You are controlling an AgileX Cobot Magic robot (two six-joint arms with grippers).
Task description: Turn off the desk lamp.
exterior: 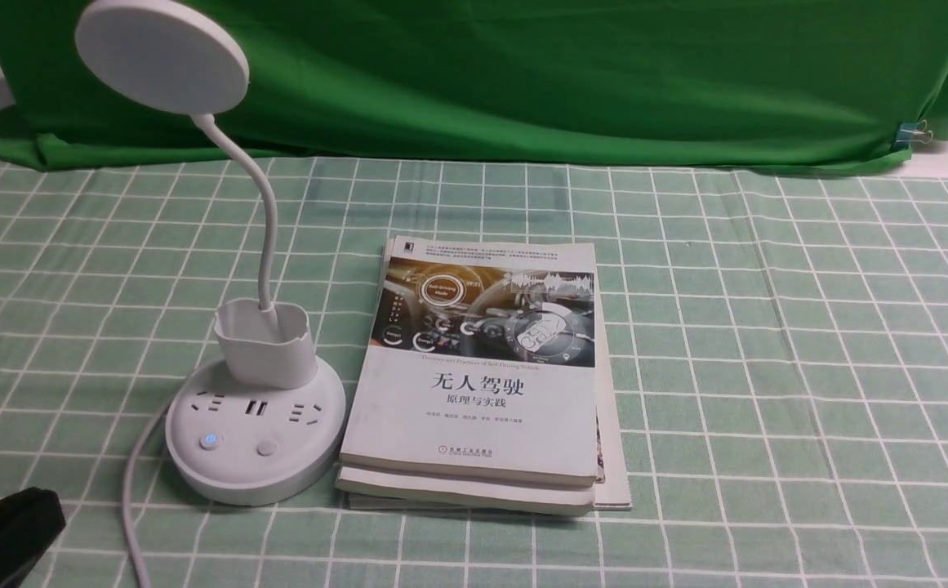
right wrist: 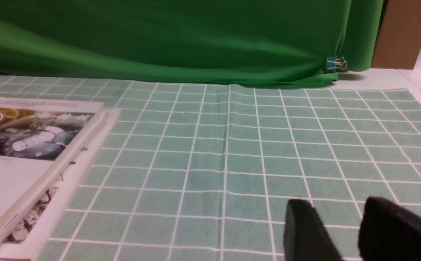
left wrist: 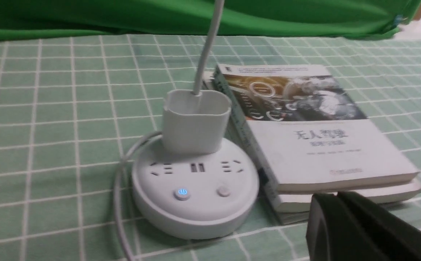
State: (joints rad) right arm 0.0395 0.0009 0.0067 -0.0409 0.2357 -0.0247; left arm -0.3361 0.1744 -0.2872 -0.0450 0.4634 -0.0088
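Desk lamp (exterior: 255, 433) stands on checked cloth (exterior: 767, 367), base just left of book stack (exterior: 482, 392). 1 of 2 buttons (exterior: 210, 441) glows blue. Left gripper (left wrist: 335, 198) has jaws together, empty. Right gripper (right wrist: 337, 208) has jaws apart, empty.

Green backdrop cloth (exterior: 522, 73) (clipped at right), pale green checked tablecloth (exterior: 767, 327), even light

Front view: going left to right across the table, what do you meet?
left tool → lamp → books → binder clip, on the green backdrop's edge
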